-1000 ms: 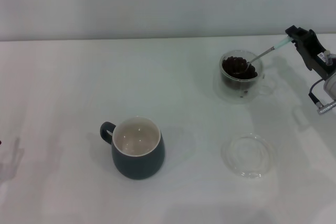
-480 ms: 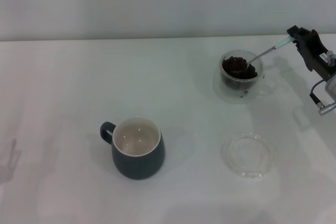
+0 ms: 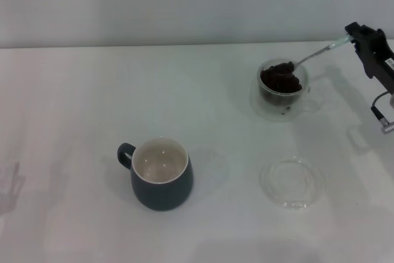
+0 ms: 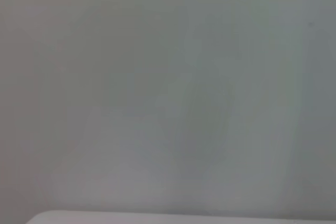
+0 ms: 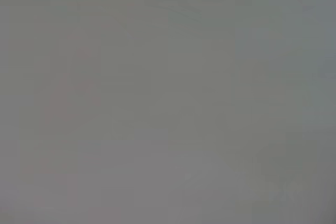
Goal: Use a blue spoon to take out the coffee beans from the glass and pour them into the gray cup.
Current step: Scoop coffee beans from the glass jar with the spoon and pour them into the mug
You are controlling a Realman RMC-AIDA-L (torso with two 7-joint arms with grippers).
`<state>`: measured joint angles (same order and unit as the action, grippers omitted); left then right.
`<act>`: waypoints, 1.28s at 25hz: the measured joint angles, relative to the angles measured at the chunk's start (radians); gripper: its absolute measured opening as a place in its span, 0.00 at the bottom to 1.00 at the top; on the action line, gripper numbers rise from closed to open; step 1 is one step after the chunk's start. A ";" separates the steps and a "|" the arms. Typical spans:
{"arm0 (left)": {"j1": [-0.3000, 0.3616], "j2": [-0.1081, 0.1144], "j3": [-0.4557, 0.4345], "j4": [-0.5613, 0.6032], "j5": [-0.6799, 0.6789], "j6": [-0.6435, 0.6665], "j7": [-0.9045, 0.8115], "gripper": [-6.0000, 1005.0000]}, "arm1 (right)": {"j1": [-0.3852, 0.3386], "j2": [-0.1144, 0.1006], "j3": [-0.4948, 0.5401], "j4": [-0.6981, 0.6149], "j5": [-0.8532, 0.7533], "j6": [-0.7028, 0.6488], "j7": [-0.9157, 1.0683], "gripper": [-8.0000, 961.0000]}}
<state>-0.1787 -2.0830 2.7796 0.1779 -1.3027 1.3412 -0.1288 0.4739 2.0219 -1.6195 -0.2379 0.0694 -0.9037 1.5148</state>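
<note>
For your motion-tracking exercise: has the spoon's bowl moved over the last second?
Yes. The blue spoon has risen, its bowl now at the glass rim, held by the right claw.

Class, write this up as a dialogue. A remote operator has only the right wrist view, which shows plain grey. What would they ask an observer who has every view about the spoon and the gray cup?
Operator: My view shows nothing. Is the right gripper holding the spoon?
Observer: Yes. In the head view the right gripper is shut on the handle of the blue spoon.
Operator: Have any beans reached the gray cup?
Observer: None that I can see. The cream inside of the gray cup looks bare, and the coffee beans are over at the glass.
</note>
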 joint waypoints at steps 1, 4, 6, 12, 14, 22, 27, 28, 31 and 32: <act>-0.001 0.000 0.000 0.000 0.000 0.000 0.000 0.86 | -0.005 0.000 -0.002 0.000 0.000 -0.021 0.011 0.16; -0.005 0.001 0.000 0.000 0.000 0.000 0.000 0.86 | -0.018 0.000 -0.029 0.001 -0.006 -0.089 0.061 0.16; -0.009 0.001 -0.001 0.000 -0.001 -0.001 0.000 0.86 | -0.019 0.000 -0.044 0.001 -0.006 -0.102 0.073 0.16; -0.018 0.001 -0.002 -0.004 -0.010 -0.001 0.000 0.86 | -0.022 0.003 -0.155 -0.006 -0.005 -0.160 0.122 0.16; -0.019 0.001 -0.002 -0.005 -0.011 -0.001 0.000 0.86 | -0.022 0.004 -0.192 -0.008 -0.004 -0.179 0.137 0.16; -0.020 0.001 -0.002 -0.011 -0.012 0.000 0.000 0.86 | -0.036 0.006 -0.377 -0.075 0.001 -0.208 0.169 0.16; -0.024 0.001 -0.002 -0.011 -0.012 0.000 0.000 0.86 | -0.037 0.006 -0.461 -0.141 0.001 -0.180 0.143 0.16; -0.024 0.001 -0.002 -0.011 -0.012 0.000 0.000 0.86 | -0.037 0.006 -0.472 -0.153 0.001 -0.170 0.138 0.16; -0.024 0.001 0.000 -0.011 -0.012 0.000 0.000 0.86 | -0.032 0.006 -0.504 -0.188 0.001 -0.139 0.118 0.16; -0.024 0.001 0.001 -0.011 -0.012 0.000 0.000 0.86 | -0.031 0.006 -0.511 -0.200 0.001 -0.127 0.105 0.16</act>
<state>-0.2026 -2.0815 2.7801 0.1672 -1.3146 1.3407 -0.1288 0.4430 2.0278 -2.1306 -0.4377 0.0707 -1.0307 1.6202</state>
